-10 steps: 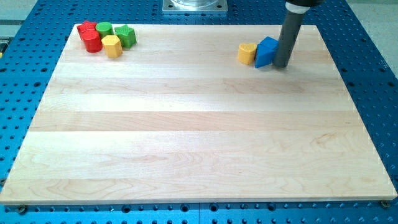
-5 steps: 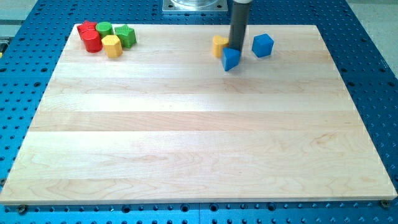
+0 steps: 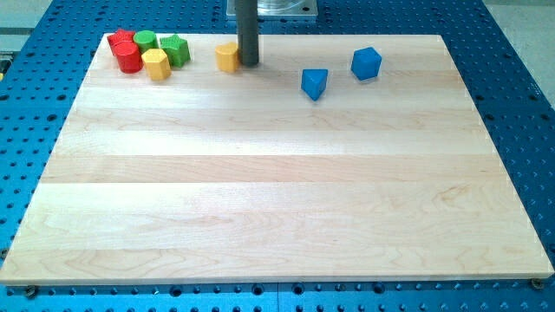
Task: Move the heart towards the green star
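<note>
Yellow heart lies near the view's top edge of the wooden board, a short way to the view's right of the green star, not touching it. My tip sits against the heart's right side; it is a plain rod with no fingers. Left of the star: green cylinder, red blocks, yellow hexagonal block. Well right of the star: blue triangular block, blue cube.
</note>
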